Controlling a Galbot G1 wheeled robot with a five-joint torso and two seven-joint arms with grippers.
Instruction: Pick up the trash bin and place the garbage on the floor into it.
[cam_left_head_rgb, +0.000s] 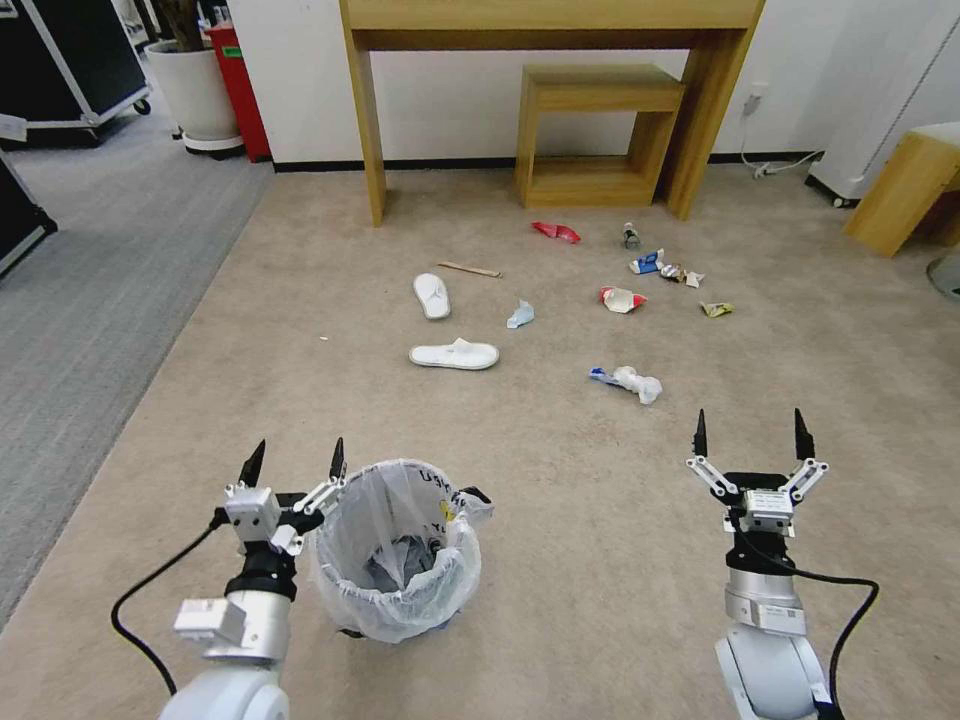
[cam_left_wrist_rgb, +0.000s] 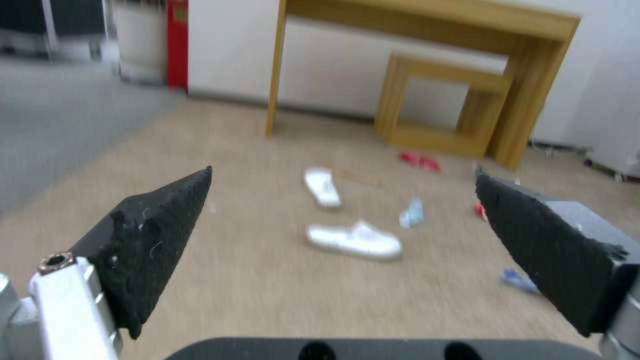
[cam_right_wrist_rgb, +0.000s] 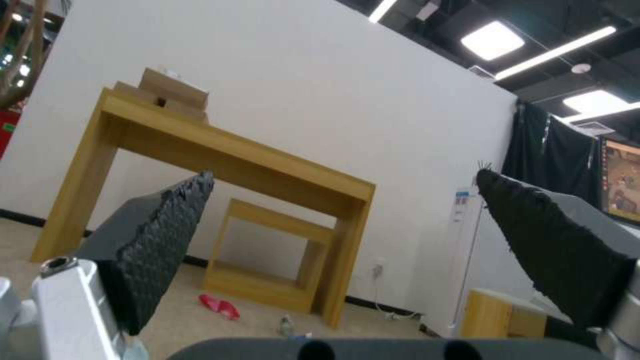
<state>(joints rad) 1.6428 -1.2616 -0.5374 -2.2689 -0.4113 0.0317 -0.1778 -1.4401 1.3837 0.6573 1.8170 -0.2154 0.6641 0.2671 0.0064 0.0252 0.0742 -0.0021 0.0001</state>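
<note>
The trash bin (cam_left_head_rgb: 398, 548), lined with a crinkled clear bag, stands on the beige carpet near me. My left gripper (cam_left_head_rgb: 294, 462) is open just to its left, one finger by the rim, holding nothing. My right gripper (cam_left_head_rgb: 750, 433) is open well to the right, nothing between its fingers. The garbage lies farther ahead: two white slippers (cam_left_head_rgb: 455, 354) (cam_left_head_rgb: 431, 295), a wooden stick (cam_left_head_rgb: 469, 269), a blue scrap (cam_left_head_rgb: 520, 315), a red wrapper (cam_left_head_rgb: 555, 232), a small bottle (cam_left_head_rgb: 631, 236), a red-white cup (cam_left_head_rgb: 621, 299) and a tissue (cam_left_head_rgb: 636, 382). The left wrist view shows the slippers (cam_left_wrist_rgb: 355, 240) between open fingers (cam_left_wrist_rgb: 163, 230).
A tall wooden table (cam_left_head_rgb: 560, 90) with a small wooden shelf (cam_left_head_rgb: 595, 135) under it stands against the far wall. Another wooden piece (cam_left_head_rgb: 905, 190) sits at the right. Grey carpet, a white planter (cam_left_head_rgb: 197, 92) and a black case (cam_left_head_rgb: 70, 60) lie to the left.
</note>
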